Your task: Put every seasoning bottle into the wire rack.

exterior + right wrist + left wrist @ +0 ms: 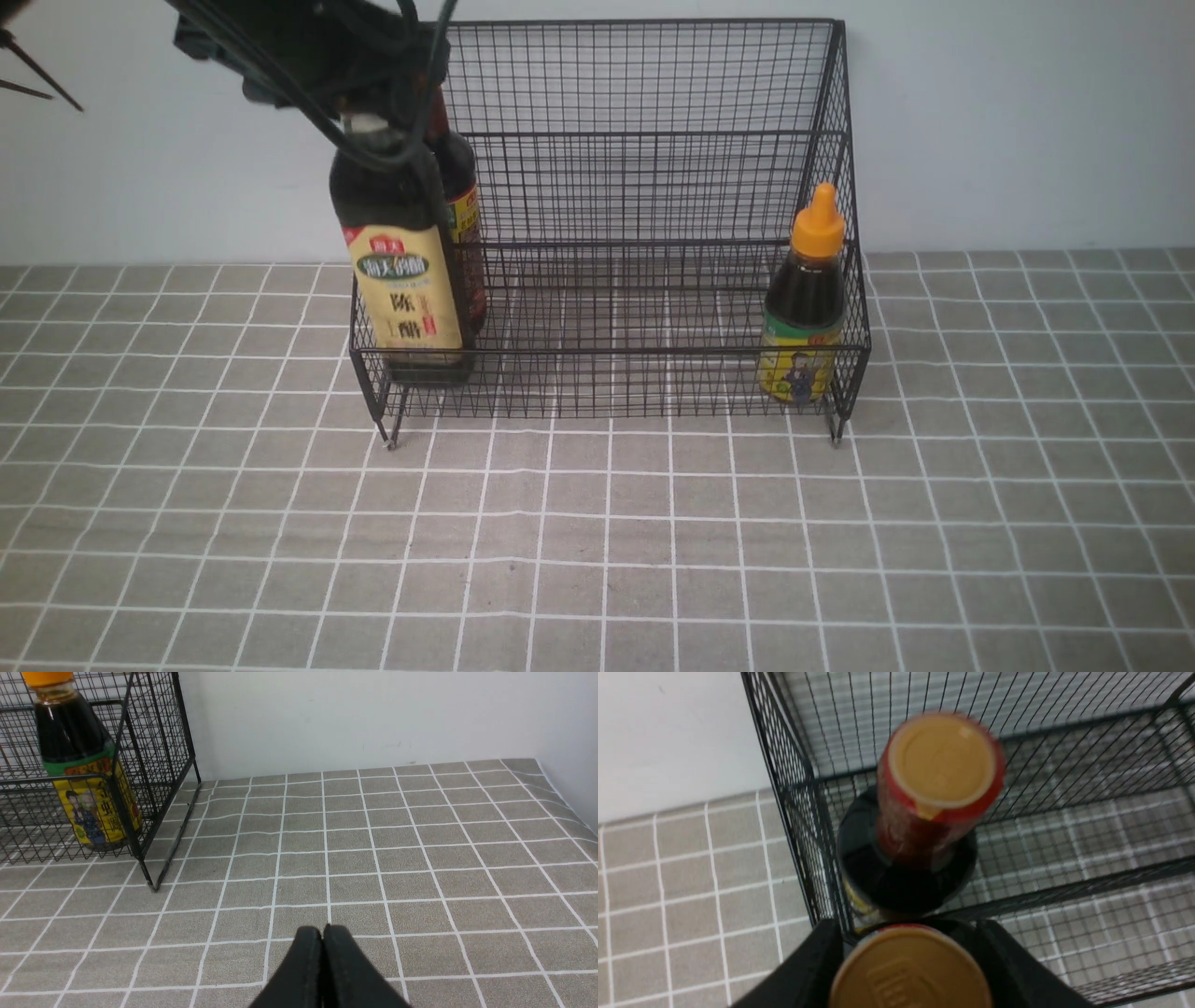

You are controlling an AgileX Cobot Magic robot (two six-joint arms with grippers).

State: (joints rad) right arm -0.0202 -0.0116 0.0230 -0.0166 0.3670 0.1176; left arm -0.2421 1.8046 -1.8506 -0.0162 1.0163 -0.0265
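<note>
My left fingers (910,952) are closed around the neck of the tall bottle with the gold cap (403,280), which stands inside the rack (653,187) at its left front corner, just in front of the red-necked bottle (924,812); the small orange-capped bottle (806,308) sits in the rack's right front corner. My right fingers (322,956) are pressed together on nothing, well clear of the rack above the table (420,858). I judge this bottle heavy with liquid, hard and slick, likely breakable and top-heavy, so the neck just under the cap is the right hold.

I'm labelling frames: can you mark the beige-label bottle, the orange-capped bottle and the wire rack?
beige-label bottle (408,289): front view, on its label.
orange-capped bottle (805,327): front view, on its body.
wire rack (644,75): front view, on its back mesh.
</note>
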